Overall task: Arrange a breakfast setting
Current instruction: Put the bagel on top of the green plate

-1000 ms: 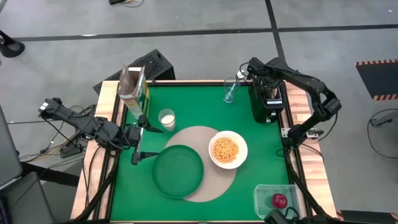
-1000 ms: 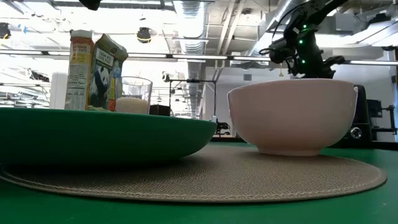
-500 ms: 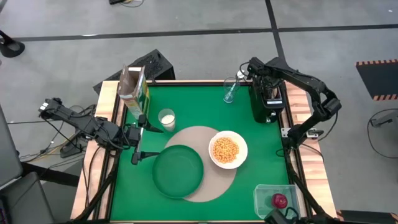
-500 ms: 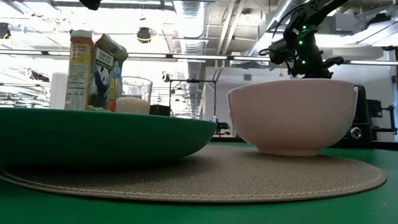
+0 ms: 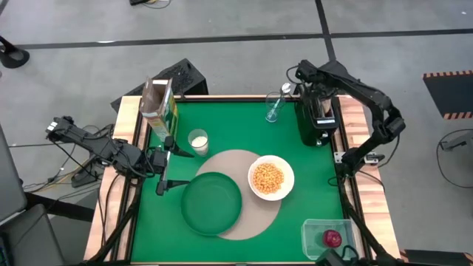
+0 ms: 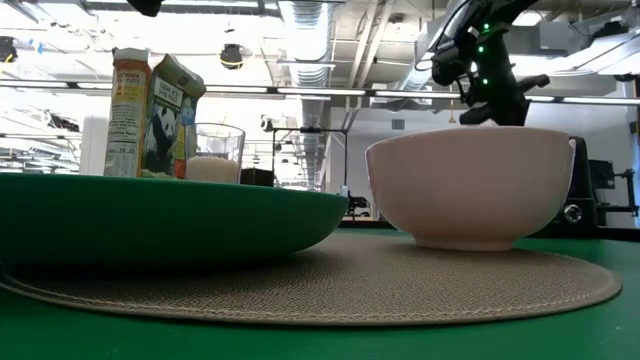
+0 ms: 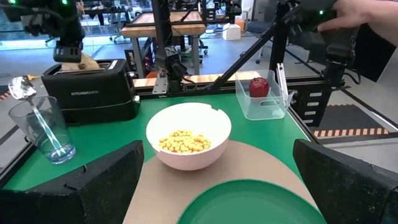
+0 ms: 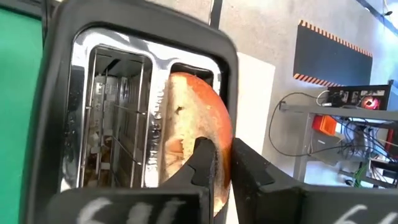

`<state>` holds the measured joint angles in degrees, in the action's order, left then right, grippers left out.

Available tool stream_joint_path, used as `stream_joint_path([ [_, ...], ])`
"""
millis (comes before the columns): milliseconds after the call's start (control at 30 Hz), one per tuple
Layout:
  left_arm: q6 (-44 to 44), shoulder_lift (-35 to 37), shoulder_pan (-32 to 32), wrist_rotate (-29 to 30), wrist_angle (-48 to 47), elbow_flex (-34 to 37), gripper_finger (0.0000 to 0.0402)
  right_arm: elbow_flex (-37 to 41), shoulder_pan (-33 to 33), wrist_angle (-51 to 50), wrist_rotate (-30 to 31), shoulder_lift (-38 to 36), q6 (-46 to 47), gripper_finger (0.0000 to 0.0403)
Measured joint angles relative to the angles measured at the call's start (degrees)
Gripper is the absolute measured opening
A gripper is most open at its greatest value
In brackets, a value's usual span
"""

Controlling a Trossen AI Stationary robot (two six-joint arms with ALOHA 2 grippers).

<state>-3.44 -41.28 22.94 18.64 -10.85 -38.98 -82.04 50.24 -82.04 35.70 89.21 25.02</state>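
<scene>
A pale browned bagel stands on edge in one slot of the black toaster at the far right. My right gripper is above it, shut on it. The bagel sticks up out of the toaster's top. The beige placemat carries the dark green plate and the white bowl of cereal. The milk glass and cereal box stand at the far left. My left gripper waits open beside the plate. My right gripper pinches the bagel's upper rim between its two fingers. It comes slanting down from above. The bagel stands on edge, its lower part still inside the toaster slot.
A clear glass with the metal spoon in it stands left of the toaster. The red apple lies in a clear container at the near right corner. Green table shows between the toaster and the bowl.
My right gripper has gone up a little above the toaster, and the bagel has come up with it, partly out of the slot.
</scene>
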Motion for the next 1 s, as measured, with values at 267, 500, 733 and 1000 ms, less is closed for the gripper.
stream_joint_path([
  [267,0.3,0.0,0.0,0.0,0.0,0.0,0.0399,-5.9,-1.5,-4.2,0.2,0.0,0.0,0.0048],
  [500,0.4,0.0,0.0,0.0,0.0,0.0,0.0399,-11.5,-4.3,-7.1,0.7,0.0,0.1,0.0048],
  [733,0.3,0.0,0.0,0.0,0.0,0.0,0.0399,-17.6,-7.4,-7.9,0.7,0.0,0.0,0.0048],
  [1000,-0.2,0.0,0.0,-0.1,-0.1,0.0,0.0399,-22.1,-13.5,-7.8,0.2,-1.6,-1.0,0.0048],
])
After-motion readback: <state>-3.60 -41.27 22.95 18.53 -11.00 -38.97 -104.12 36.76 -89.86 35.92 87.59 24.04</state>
